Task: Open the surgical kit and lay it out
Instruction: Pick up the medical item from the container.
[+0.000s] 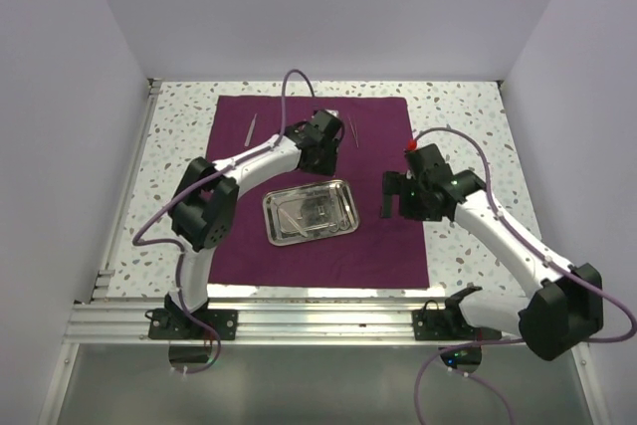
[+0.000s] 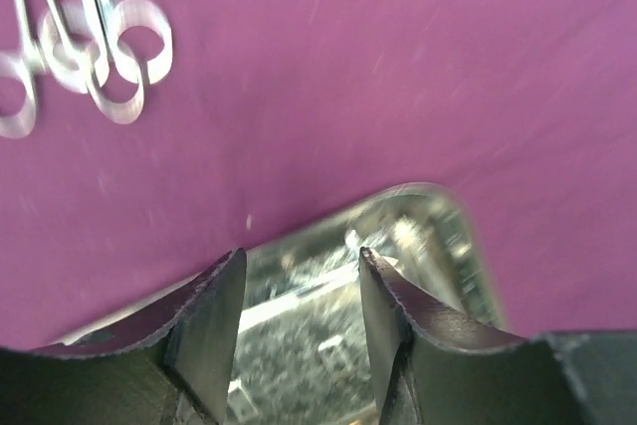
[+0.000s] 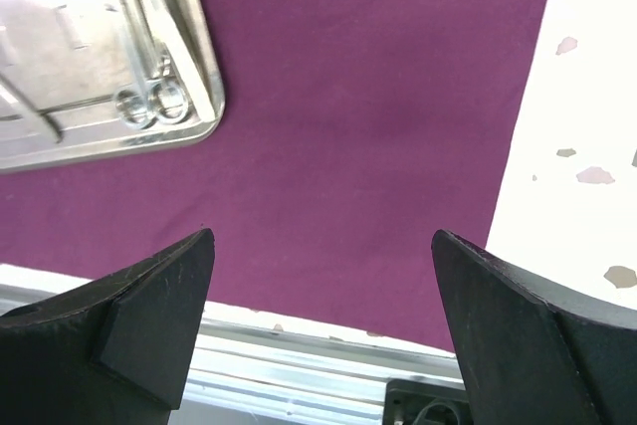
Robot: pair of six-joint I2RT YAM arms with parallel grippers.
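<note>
With the wrap [image 1: 318, 191] spread flat and the tray [image 1: 310, 213] at its middle, I hover my empty left fingers [image 2: 299, 281] slightly parted over the tray's far rim, right fingers [image 3: 323, 320] wide open, and should descend squarely onto one instrument.

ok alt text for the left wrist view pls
The left gripper, open and empty, hovers over the rim of the steel tray on the purple cloth. Ring handles of silver instruments lie on the cloth at top left, blurred.
</note>
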